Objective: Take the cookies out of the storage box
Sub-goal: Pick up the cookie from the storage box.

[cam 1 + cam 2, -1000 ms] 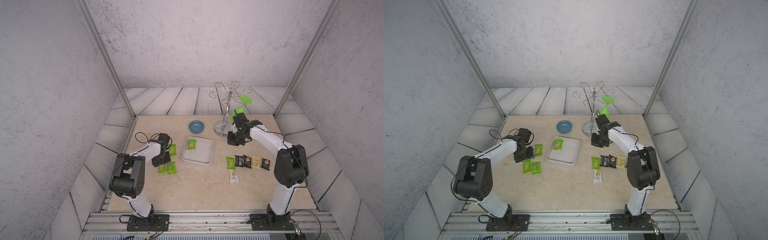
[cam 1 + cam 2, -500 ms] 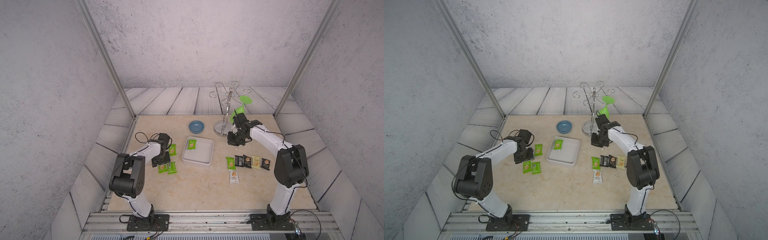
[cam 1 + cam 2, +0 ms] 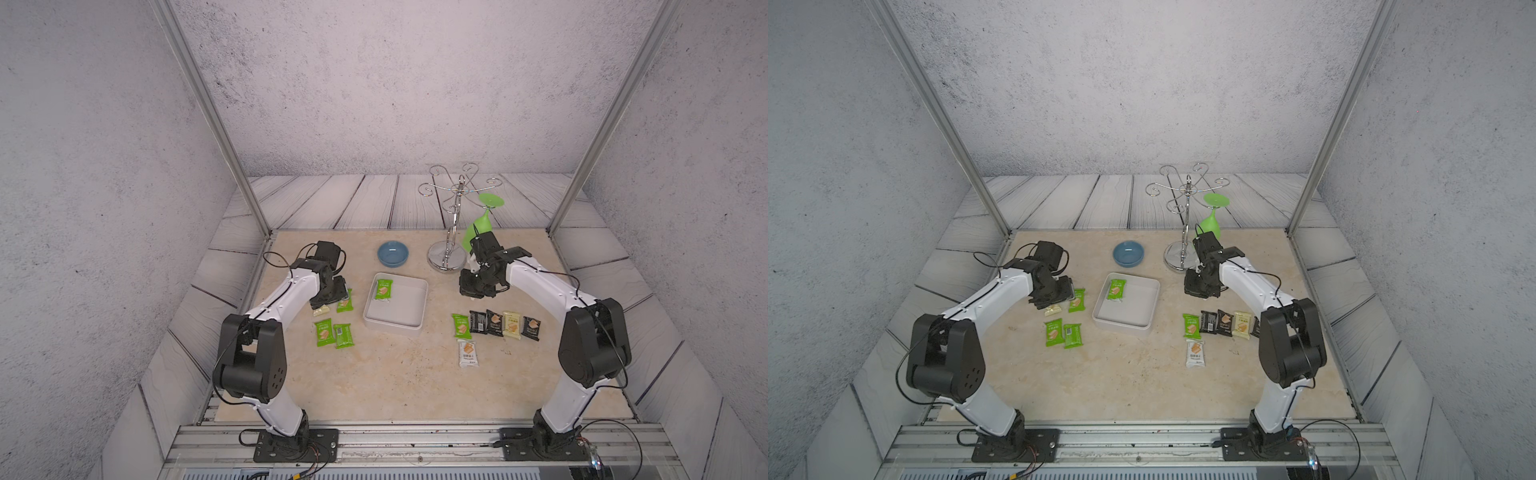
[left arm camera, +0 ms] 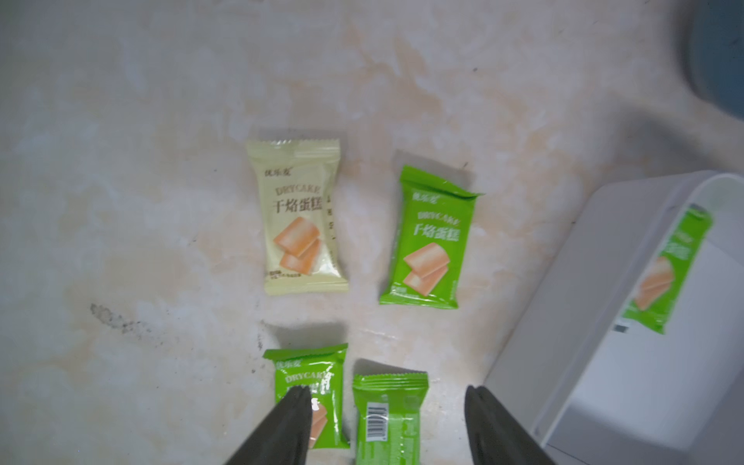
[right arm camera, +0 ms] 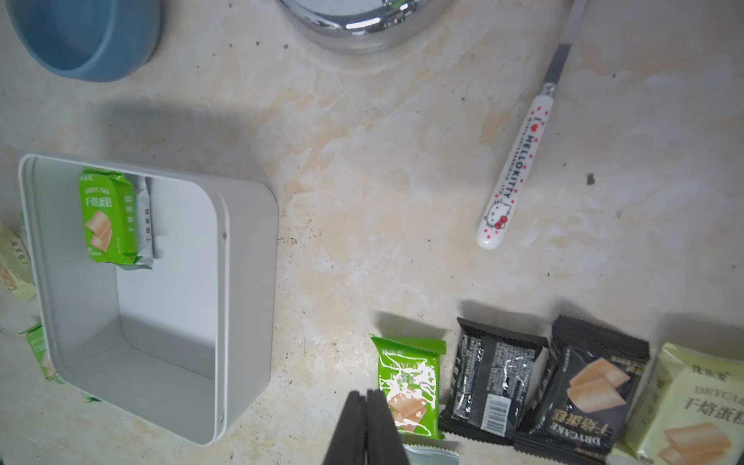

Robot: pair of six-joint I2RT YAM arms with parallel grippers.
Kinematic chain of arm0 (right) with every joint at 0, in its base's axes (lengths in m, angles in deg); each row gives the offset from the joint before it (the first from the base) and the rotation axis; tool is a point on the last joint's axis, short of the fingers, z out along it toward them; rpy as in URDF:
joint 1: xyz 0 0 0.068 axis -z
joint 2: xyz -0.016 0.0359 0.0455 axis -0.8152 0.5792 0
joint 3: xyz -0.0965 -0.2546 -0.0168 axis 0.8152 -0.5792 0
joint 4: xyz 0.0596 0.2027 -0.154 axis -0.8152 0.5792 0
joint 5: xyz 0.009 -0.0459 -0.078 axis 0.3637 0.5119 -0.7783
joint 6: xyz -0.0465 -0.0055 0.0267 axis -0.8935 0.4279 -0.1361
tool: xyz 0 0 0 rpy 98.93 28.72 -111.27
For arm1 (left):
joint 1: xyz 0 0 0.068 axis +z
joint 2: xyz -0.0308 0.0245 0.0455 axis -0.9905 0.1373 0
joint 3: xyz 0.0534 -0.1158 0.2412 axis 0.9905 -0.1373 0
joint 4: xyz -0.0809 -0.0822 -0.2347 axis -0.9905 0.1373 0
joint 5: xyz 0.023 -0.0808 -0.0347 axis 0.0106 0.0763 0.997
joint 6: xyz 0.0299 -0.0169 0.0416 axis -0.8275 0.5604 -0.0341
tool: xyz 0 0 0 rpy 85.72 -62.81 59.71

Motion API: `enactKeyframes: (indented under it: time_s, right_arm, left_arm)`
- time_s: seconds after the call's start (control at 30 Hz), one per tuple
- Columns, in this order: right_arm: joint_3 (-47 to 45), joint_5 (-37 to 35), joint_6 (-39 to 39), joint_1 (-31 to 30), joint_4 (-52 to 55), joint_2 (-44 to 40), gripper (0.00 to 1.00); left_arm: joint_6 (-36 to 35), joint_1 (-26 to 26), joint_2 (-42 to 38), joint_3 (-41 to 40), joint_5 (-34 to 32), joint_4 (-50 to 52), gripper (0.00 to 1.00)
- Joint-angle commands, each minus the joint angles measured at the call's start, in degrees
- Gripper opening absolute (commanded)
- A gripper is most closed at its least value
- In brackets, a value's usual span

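Note:
The white storage box (image 3: 409,328) sits mid-table. One green cookie packet (image 3: 383,289) lies in its far left corner, on top of a silvery packet (image 5: 145,217). My left gripper (image 4: 387,390) hangs open and empty, left of the box (image 4: 604,282). Under it on the table lie a cream packet (image 4: 300,219) and three green packets (image 4: 430,241). My right gripper (image 5: 366,392) is shut and empty, right of the box (image 5: 249,282). Near it is a row of green (image 5: 408,382), black (image 5: 495,374) and cream (image 5: 692,406) packets.
A blue bowl (image 3: 392,253) stands behind the box. A chrome hanger stand (image 3: 446,257) with a green glass (image 3: 482,220) is at the back right. A Hello Kitty utensil (image 5: 519,161) lies by the stand's base. A white packet (image 3: 468,353) lies nearer the front.
My left gripper has opened over the packets left of the box. The right arm has moved slightly.

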Motion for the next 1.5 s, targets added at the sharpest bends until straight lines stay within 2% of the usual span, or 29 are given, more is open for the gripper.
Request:
enactKeyframes:
  time_s: [0.0,0.23,0.6,1.1,1.47]
  right_arm:
    - [-2.24,-1.78,-0.31,0.22,-0.18,-2.91,0.09]
    - [-6.02,-2.83,0.17,1.03,-0.97,-6.02,0.09]
    - [-9.44,-3.19,-0.11,2.44,-1.63,-8.52,0.09]
    - [-10.68,-1.56,-1.93,7.26,-2.08,-8.22,0.09]
    - [-9.54,-0.71,-3.10,9.62,-1.81,-5.48,0.09]
  left_arm:
    - [0.21,-2.45,0.80,4.31,2.07,2.48,0.66]
    - [0.30,-8.04,4.26,9.93,3.98,1.98,0.67]
    - [-1.68,-14.21,15.00,20.37,5.14,2.12,0.67]
    - [0.35,-15.60,28.74,30.61,0.81,5.48,0.67]
    - [-0.31,-15.79,33.30,34.91,-3.03,7.88,0.67]
